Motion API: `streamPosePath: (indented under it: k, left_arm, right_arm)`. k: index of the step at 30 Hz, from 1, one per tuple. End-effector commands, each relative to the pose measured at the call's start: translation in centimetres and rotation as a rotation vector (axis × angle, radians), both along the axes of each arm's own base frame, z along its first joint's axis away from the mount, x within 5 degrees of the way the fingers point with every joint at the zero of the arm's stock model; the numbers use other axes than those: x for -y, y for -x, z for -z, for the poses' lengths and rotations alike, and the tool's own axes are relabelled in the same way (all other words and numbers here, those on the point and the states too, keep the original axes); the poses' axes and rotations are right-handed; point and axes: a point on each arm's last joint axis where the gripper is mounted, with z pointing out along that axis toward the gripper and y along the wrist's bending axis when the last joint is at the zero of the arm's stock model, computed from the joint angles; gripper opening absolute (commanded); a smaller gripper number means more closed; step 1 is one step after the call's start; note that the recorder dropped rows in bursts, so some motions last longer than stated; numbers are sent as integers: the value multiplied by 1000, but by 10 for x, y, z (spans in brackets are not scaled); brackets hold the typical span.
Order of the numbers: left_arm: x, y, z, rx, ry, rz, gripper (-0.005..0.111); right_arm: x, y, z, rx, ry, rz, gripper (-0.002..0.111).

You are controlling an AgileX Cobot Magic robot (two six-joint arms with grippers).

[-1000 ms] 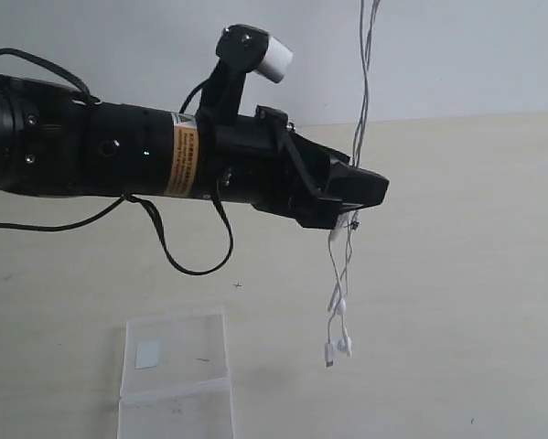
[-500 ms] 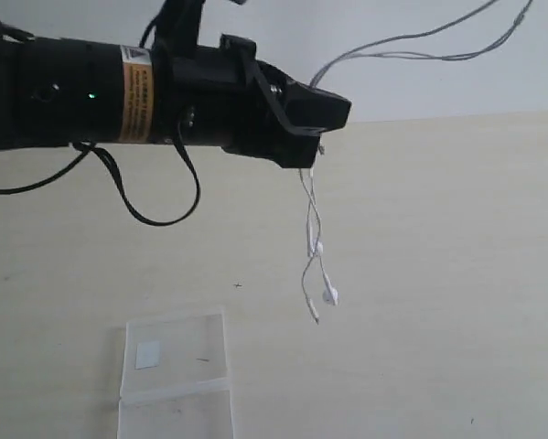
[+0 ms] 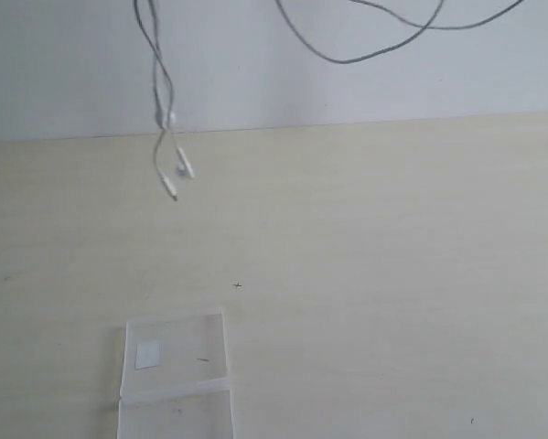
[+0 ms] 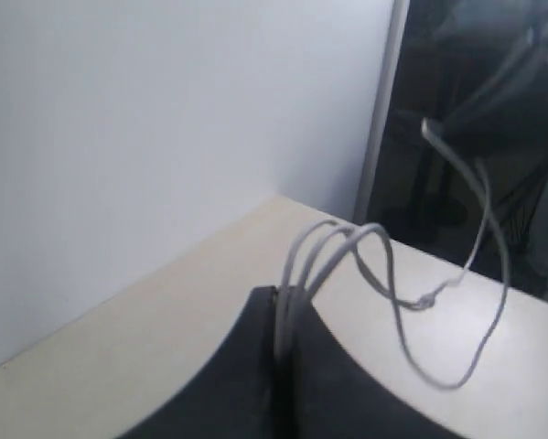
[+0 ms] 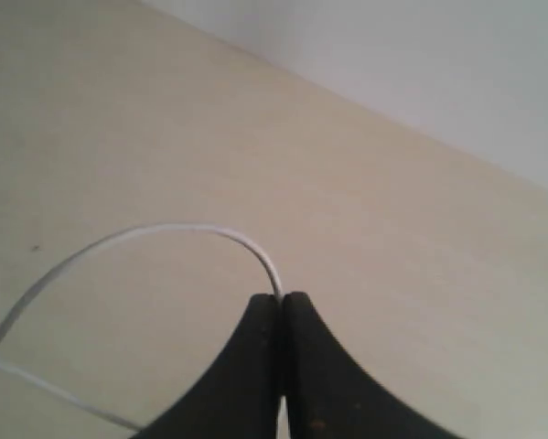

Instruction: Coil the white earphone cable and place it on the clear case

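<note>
The white earphone cable (image 3: pixel 162 91) hangs in the air at the upper left of the exterior view, its earbuds and plug dangling above the table, and another stretch sags across the top. Both arms are out of that view. In the left wrist view my left gripper (image 4: pixel 281 294) is shut on several strands of the white earphone cable (image 4: pixel 333 251), which loop outward. In the right wrist view my right gripper (image 5: pixel 282 297) is shut on a single strand of the white earphone cable (image 5: pixel 164 230). The clear case (image 3: pixel 176 377) lies flat on the table near the front left.
The pale wooden table (image 3: pixel 392 274) meets a white wall (image 3: pixel 255 73) at the back. In the left wrist view a dark area (image 4: pixel 475 110) lies beyond the table's far edge.
The left arm has risen and swung left out of the exterior view, with its gripper closed on the cable. The dangling earbuds moved up and left with it.
</note>
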Motion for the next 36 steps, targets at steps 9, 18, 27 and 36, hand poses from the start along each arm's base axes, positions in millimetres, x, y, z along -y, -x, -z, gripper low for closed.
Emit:
streamPosePath:
  k: [9,18,27,36]
  left_arm:
    - [-54,29,-31,10,119,-109,0]
    - [-85,22,-1,-115,150,-227,0]
    - [-90,20,2,-130,175,-282,0]
    - [-93,18,1,-150,217,-322,0]
  right_arm:
    - [-69,-5,53,-210,-344,-535,19]
    - [-77,0,49,-250,-448,-576,68]
    - [-85,10,42,-266,-540,-725,68]
    - [-90,18,37,-179,-532,-955,68]
